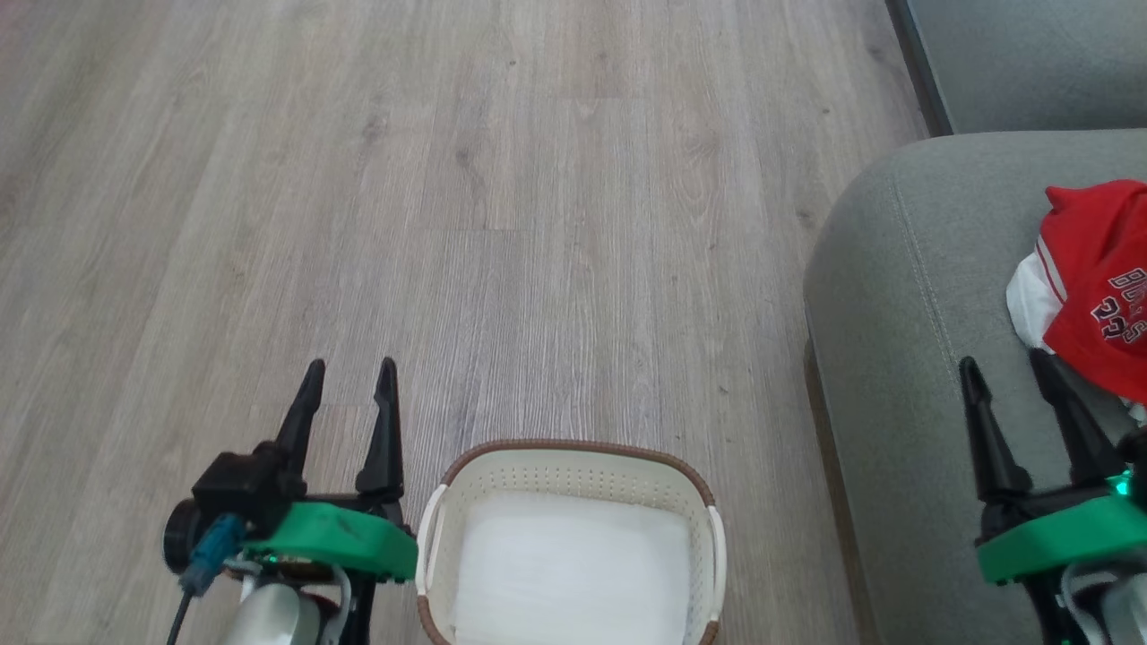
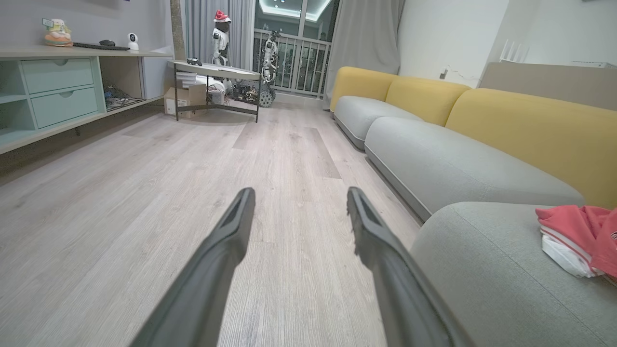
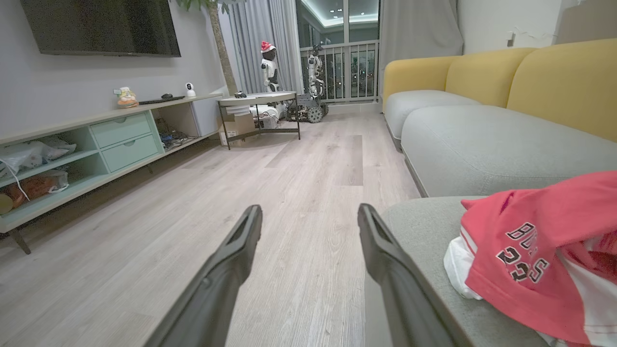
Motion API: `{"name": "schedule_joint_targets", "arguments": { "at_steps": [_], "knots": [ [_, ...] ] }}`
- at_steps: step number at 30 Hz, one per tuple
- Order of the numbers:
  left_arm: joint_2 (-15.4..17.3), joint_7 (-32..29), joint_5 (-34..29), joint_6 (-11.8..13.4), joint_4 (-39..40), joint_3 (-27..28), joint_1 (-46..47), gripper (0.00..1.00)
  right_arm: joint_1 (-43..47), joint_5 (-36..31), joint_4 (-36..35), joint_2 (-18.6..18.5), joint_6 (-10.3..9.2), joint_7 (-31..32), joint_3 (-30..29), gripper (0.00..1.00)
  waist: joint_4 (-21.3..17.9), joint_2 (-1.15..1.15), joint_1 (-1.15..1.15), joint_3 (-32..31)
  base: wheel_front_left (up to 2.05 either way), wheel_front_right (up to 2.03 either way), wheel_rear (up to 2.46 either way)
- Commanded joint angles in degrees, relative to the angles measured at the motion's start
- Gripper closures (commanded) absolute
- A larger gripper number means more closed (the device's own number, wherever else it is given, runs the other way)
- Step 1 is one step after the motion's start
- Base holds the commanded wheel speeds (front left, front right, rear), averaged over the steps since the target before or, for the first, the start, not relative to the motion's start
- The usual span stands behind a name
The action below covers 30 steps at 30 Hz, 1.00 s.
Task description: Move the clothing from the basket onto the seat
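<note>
clothing (image 1: 1095, 269) on seat (image 1: 896, 313) and basket (image 1: 573, 446) both cropped at view edge; left tool (image 1: 350, 367), right tool (image 1: 1004, 363) wide open, empty

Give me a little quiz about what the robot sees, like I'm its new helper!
1. True or false: no red clothing shows inside the basket.
2. Pick one. The red clothing lies: A) on the grey seat; B) in the basket; C) under the basket.
3. Fill the gap: the left gripper and the right gripper both have their fingers ____ (open or shut).

Key: 1 true. 2 A. 3 open.
</note>
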<state>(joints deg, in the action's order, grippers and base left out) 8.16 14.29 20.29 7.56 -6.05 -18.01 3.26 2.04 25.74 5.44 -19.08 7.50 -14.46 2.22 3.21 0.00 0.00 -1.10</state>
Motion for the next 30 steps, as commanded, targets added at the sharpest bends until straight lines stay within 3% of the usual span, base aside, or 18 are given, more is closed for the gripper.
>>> {"name": "schedule_joint_targets", "arguments": {
  "at_steps": [1,12,30],
  "knots": [
    [-0.2,0.7,-0.5,-0.8,1.0,3.3,1.8,0.00,-0.8,-1.0,-2.8,-0.5,-0.01,-0.5,1.0,0.00,-0.1,0.00,0.00,-0.1,0.00,0.00,0.00],
    [-3.1,0.7,-4.3,-4.6,-1.5,6.9,1.1,0.00,0.4,-2.8,-2.7,1.1,-0.01,-0.5,2.0,0.00,-0.3,0.00,0.00,0.6,0.00,0.00,0.00],
    [-5.0,0.7,-7.2,-7.2,-2.7,9.1,1.3,0.00,-0.6,-2.7,-2.3,1.2,-0.01,-0.5,2.8,0.00,-0.6,0.00,0.00,0.9,0.00,0.00,0.00]
  ]
}}
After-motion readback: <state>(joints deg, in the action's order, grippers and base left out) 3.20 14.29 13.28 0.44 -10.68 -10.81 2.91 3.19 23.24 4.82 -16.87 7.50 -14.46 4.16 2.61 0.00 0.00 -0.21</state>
